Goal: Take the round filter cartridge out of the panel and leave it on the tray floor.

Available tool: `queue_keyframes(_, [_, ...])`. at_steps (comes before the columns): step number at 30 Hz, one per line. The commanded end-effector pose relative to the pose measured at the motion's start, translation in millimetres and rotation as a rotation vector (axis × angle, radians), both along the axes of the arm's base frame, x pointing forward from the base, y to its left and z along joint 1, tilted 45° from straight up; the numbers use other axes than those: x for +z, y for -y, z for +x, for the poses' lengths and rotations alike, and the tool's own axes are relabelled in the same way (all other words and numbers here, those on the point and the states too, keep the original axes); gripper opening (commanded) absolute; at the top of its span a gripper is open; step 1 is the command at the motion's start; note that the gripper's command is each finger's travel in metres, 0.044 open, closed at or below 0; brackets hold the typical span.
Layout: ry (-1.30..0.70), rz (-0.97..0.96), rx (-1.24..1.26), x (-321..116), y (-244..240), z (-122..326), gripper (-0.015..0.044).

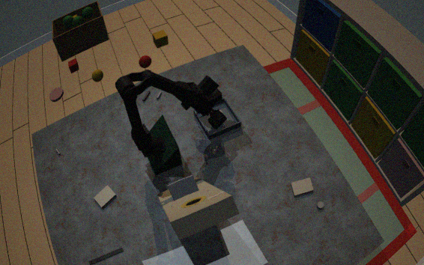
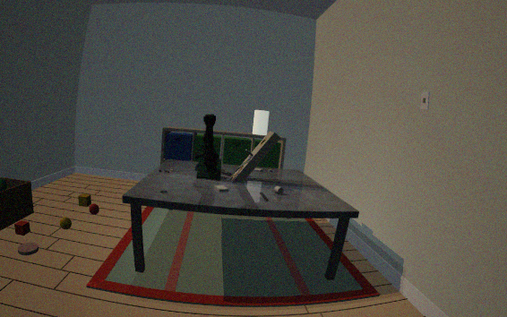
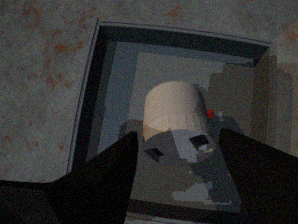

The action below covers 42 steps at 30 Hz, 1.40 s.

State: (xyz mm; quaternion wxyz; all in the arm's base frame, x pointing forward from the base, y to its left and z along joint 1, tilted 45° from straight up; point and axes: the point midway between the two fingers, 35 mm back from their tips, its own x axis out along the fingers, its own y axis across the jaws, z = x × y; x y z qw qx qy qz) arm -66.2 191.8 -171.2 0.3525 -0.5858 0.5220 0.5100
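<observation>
While the cartridge (image 3: 174,112) lies on its side in the tray (image 3: 93,90), its slotted face is turned toward the gripper (image 3: 178,163). Its long axis runs away from the camera. The fingers are spread, pinching nothing.

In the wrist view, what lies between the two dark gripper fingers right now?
The pale round filter cartridge, lying in the grey square tray, slotted face toward the camera. The gripper is opening, dark fingers flanking it.
</observation>
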Motion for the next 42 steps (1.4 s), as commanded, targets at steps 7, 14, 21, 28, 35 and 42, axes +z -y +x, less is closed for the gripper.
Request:
queue_keyframes(7, [0.000,0.002,0.000,0,-1,0,0.0440])
queue_keyframes(14, [0.000,0.002,0.000,51,-49,-3,0.0440])
queue_keyframes(21, [-0.003,0.008,-0.006,41,-43,-4,0.0440])
queue_keyframes(28, [-0.003,0.008,-0.006,41,-43,-4,0.0440])
queue_keyframes(35, [-0.003,0.008,-0.006,41,-43,-4,0.0440])
queue_keyframes(42, [-0.003,0.008,-0.006,41,-43,-4,0.0440])
